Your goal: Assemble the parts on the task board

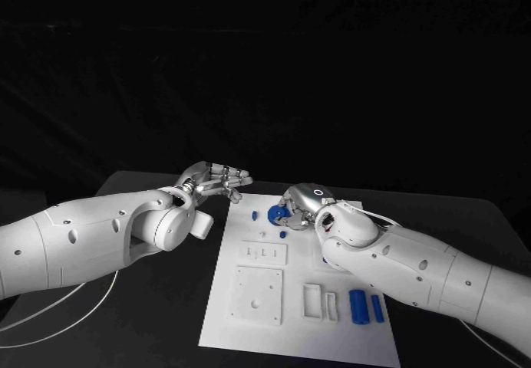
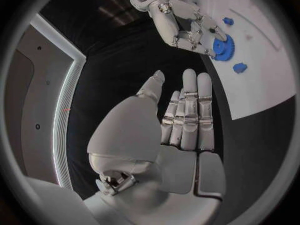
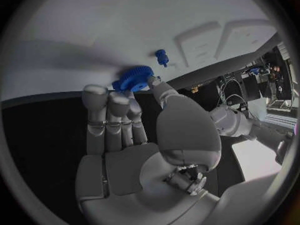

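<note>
The white task board (image 1: 298, 337) lies in the middle of the black table. My right hand (image 1: 303, 201) is over the board's far end and pinches a blue gear (image 1: 279, 213) between thumb and fingertips, low over the board. The right wrist view shows the same gear (image 3: 133, 78) at the tips of the right hand (image 3: 131, 135), over the board (image 3: 87, 30). My left hand (image 1: 217, 182) hovers over the table beside the board's far left corner, fingers stretched, holding nothing. From the left wrist, the left hand (image 2: 181, 125) faces the right hand (image 2: 184, 25) and gear (image 2: 222, 46).
Small blue parts (image 1: 257, 215) (image 1: 285, 234) lie on the board near the gear, one also in the right wrist view (image 3: 162, 57). Two blue cylinders (image 1: 357, 304) (image 1: 377, 307) lie at the board's near right. White raised blocks (image 1: 262, 254) (image 1: 257, 295) (image 1: 313, 299) occupy its middle.
</note>
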Action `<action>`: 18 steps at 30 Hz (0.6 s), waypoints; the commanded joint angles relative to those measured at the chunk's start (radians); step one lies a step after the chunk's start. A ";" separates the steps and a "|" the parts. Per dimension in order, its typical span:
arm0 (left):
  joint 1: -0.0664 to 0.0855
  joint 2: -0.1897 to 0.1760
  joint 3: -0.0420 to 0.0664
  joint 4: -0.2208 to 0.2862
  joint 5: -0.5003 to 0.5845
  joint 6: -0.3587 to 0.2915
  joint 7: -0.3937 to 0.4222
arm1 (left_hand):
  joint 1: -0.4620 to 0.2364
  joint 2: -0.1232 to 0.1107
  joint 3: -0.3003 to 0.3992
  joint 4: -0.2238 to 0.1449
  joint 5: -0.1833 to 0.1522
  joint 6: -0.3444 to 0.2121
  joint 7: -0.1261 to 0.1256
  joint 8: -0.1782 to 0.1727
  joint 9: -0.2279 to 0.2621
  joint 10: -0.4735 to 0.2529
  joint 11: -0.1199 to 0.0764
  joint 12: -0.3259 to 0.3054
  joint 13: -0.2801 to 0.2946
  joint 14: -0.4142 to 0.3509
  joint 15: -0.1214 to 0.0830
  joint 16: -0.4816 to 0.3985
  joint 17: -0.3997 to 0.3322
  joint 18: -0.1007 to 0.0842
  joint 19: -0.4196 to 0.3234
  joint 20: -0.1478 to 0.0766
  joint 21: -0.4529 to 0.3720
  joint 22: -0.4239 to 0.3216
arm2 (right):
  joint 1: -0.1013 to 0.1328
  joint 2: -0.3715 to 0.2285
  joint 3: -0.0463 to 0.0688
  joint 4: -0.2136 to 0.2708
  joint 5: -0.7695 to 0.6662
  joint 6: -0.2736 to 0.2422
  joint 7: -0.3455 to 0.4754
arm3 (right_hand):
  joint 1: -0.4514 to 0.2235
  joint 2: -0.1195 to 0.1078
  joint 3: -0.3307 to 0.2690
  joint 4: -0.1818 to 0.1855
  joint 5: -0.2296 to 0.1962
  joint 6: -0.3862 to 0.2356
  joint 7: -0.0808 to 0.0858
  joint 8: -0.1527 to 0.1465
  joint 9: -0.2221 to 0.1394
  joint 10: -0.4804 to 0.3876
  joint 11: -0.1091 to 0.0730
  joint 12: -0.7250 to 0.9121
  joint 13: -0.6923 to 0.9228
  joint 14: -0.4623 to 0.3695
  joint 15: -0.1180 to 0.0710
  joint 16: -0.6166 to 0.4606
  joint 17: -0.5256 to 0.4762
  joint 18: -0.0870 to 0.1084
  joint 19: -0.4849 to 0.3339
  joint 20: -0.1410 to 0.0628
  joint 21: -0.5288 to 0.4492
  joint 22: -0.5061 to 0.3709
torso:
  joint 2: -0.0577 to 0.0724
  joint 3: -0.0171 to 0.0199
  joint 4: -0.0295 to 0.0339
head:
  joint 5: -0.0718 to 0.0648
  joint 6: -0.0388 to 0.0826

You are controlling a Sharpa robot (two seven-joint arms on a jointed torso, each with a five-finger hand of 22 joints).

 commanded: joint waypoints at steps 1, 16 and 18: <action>0.001 0.000 0.001 0.003 0.001 0.011 0.008 | 0.001 0.007 0.001 -0.005 0.003 -0.004 0.000 0.000 0.000 -0.007 0.001 -0.002 0.001 0.002 0.003 -0.004 -0.001 0.018 -0.003 0.003 0.004 -0.001 | -0.003 0.001 -0.003 -0.001 0.027 0.035 0.014 | -0.015 0.000 0.011 0.009 -0.007 -0.009 0.000 -0.004 0.000 -0.005 0.002 -0.005 -0.002 0.000 0.004 -0.002 0.000 0.026 0.053 0.006 -0.002 -0.002 | 0.000 -0.0009 0.0009 | -0.005 -0.002; 0.001 -0.010 0.001 0.008 0.001 0.010 0.008 | -0.002 0.007 0.001 -0.003 0.003 -0.005 0.001 -0.001 0.000 -0.007 0.002 -0.002 0.001 0.003 0.004 -0.004 -0.001 0.018 -0.004 0.003 0.004 -0.002 | -0.003 -0.015 -0.003 0.004 0.057 0.053 0.016 | -0.022 0.003 0.021 0.003 0.008 -0.009 0.000 -0.004 0.000 -0.004 0.002 0.000 -0.001 0.000 0.004 0.003 0.004 0.025 0.053 0.007 0.009 0.005 | 0.000 0.0011 -0.0001 | -0.002 -0.009; 0.001 -0.011 0.001 0.008 0.001 0.010 0.008 | -0.002 0.007 0.001 -0.003 0.003 -0.005 0.001 -0.001 0.000 -0.007 0.002 -0.002 0.001 0.003 0.004 -0.004 -0.001 0.018 -0.004 0.003 0.004 -0.002 | -0.002 -0.019 -0.003 0.006 0.059 0.057 0.015 | -0.024 0.003 0.021 0.005 0.010 -0.009 0.000 -0.004 0.000 -0.003 0.002 0.001 -0.001 -0.001 0.004 0.003 0.004 0.025 0.053 0.007 0.009 0.006 | 0.000 0.0015 0.0010 | -0.003 -0.009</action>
